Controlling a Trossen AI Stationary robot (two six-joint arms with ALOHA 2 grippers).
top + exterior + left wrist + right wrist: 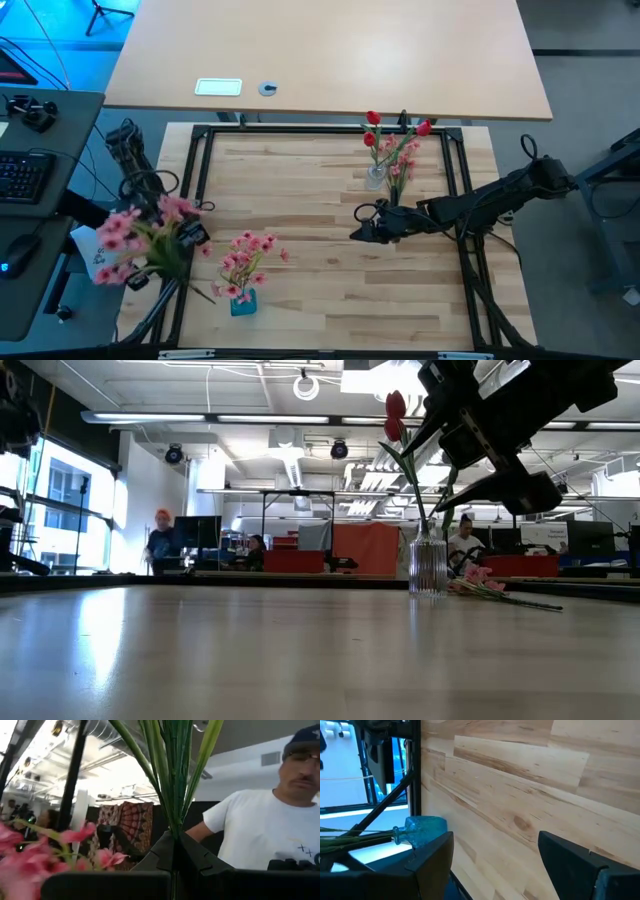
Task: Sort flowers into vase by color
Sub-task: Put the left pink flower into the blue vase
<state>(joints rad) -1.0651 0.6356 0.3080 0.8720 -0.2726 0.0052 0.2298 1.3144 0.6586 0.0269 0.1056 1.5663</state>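
Note:
My left gripper (pixel 182 237) is at the table's left edge, shut on a bunch of pink flowers (pixel 135 232) with green stems (pixel 172 775). A blue vase (pixel 243 303) near the table's near edge holds a pink spray (pixel 247 255). A clear vase (pixel 376 177) near the far edge holds red buds (pixel 396 412). A pink flower (pixel 488 586) lies on the table beside it. My right gripper (pixel 358 226) hovers open over the middle of the table, near the clear vase (pixel 428 565), and touches nothing. Its wrist view shows the blue vase (pixel 422 830). My left gripper pinches several green stems (pixel 174 832) of the pink bunch between its two fingers (pixel 197 857). The stems run straight on past the fingertips in the wrist view. The bunch is lifted clear of the table, with blossoms (pixel 30 862) spread around the gripper.
A black metal frame (pixel 300 130) runs around the wooden table top. A desk with a keyboard (pixel 20 175) stands to the left. A person in a white shirt (pixel 265 830) is beyond the left gripper, and other people sit in the room behind. Bare wood lies between the two vases.

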